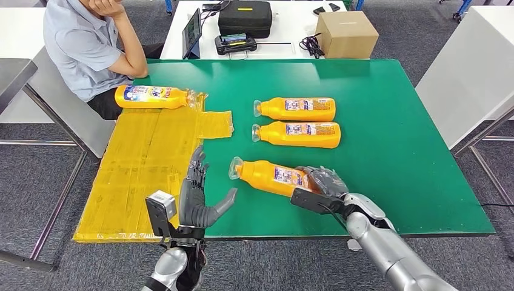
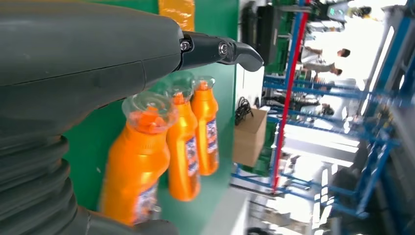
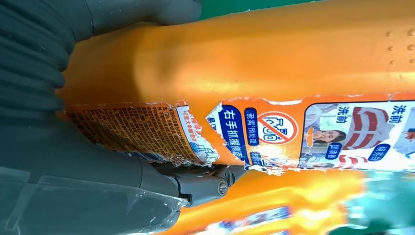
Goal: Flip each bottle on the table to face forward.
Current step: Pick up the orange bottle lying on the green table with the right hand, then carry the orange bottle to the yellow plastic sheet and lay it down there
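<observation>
Green table (image 1: 388, 151), yellow sheet (image 1: 145, 170) on its left part; person (image 1: 91, 42) seated beyond. Three of four orange bottles lie flat. Right hand (image 1: 324, 185) grips near bottle (image 1: 273, 177) at its base, long axis across the table, cap pointing left. Left hand (image 1: 197, 197) empty, fingers spread.

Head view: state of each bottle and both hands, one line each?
Nearest bottle: held off the table, base end gripped by the right hand.
Middle bottle: lying on its side, untouched.
Far bottle: lying on its side, untouched.
Bottle on the yellow sheet: lying on its side, blue label up.
Right hand: fingers wrapped round the nearest bottle.
Left hand: open, holding nothing.
</observation>
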